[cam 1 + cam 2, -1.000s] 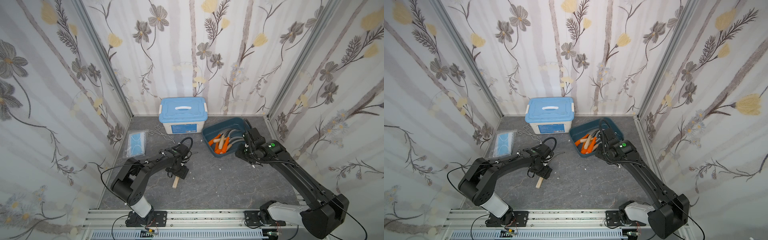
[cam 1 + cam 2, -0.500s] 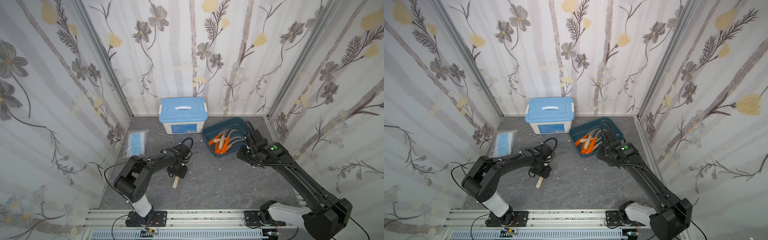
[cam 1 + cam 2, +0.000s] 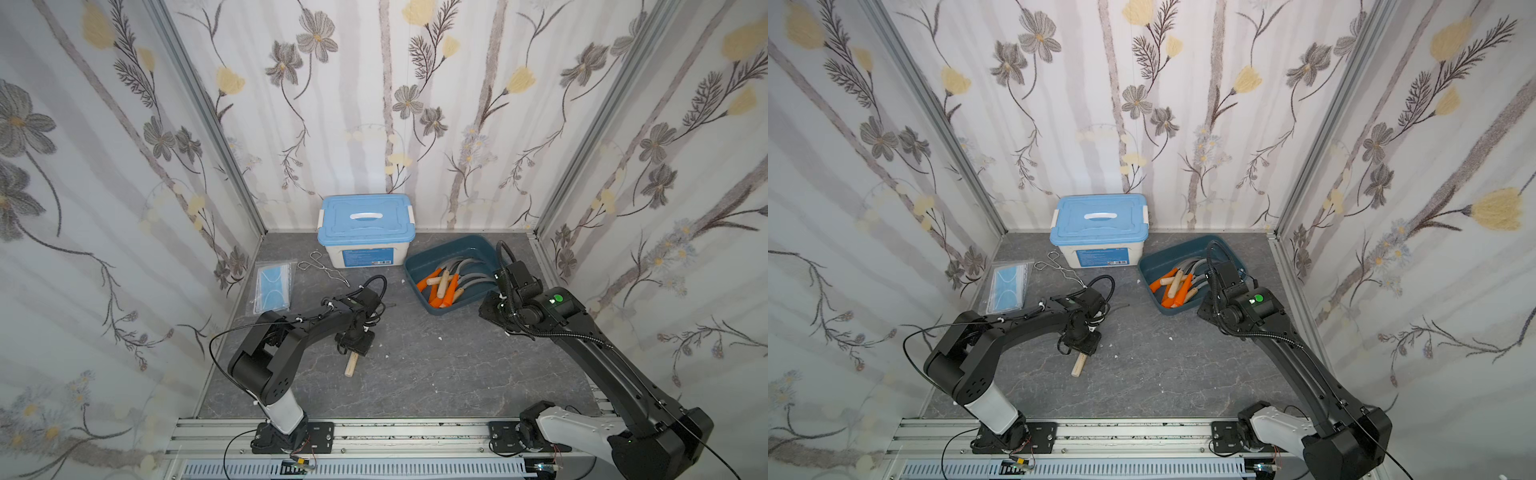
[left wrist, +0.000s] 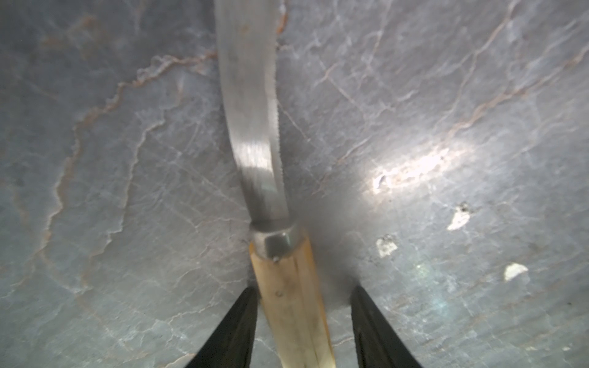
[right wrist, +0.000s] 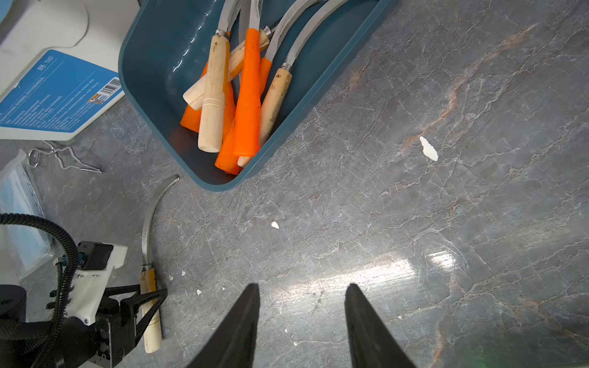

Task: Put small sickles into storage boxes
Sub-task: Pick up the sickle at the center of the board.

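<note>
One small sickle point(image 3: 351, 368) point(image 3: 1077, 368) with a pale wooden handle point(image 4: 293, 302) and a curved grey blade point(image 5: 149, 220) lies on the grey floor. My left gripper point(image 3: 353, 345) point(image 3: 1084, 343) point(image 4: 302, 291) points down over it, jaws straddling the handle. One finger touches the wood and a gap shows at the other. Several sickles point(image 3: 444, 286) point(image 3: 1177, 291) point(image 5: 248, 95), orange and wooden handled, lie in the dark teal storage box point(image 3: 453, 249) point(image 3: 1183, 251) point(image 5: 149, 79). My right gripper point(image 3: 490, 309) point(image 3: 1208, 309) point(image 5: 301, 285) hovers by the box's near side, open and empty.
A white box with a light blue lid point(image 3: 365, 224) stands against the back wall. Wire tongs point(image 3: 324, 268) and a packet of blue masks point(image 3: 272, 286) lie at the left. Small white chips point(image 5: 428, 149) dot the floor. Papered walls close in on three sides.
The left jaws have narrowed around the wooden handle while the arm stayed over the sickle. The right arm has drawn back a little from the teal box.
</note>
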### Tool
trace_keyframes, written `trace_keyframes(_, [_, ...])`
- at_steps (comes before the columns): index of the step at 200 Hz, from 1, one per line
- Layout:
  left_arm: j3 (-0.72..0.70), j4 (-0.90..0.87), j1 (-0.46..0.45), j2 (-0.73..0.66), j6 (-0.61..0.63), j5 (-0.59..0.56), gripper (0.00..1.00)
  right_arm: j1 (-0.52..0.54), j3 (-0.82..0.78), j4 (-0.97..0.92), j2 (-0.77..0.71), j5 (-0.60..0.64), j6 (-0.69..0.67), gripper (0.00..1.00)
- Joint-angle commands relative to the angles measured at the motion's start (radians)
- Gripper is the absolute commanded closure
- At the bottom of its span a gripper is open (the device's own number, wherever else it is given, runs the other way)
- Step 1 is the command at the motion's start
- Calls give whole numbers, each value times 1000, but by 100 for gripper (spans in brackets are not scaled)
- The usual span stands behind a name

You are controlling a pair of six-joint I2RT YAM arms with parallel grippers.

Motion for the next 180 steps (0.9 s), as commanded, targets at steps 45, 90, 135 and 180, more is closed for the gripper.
trace_keyframes(45, [-1,-12,0,-19,-16,-2,67,-2,2,24,21,19,8,54])
trace_keyframes(90, [3,-19,1,-22,-13,4,82,-3,-2,28,24,22,5,54])
trace_keyframes(135, [4,-23,0,-36,-13,0,90,-3,-13,37,26,20,6,54])
trace_keyframes(180, [11,-38,2,-70,-4,-6,95,-3,-21,49,31,16,6,54])
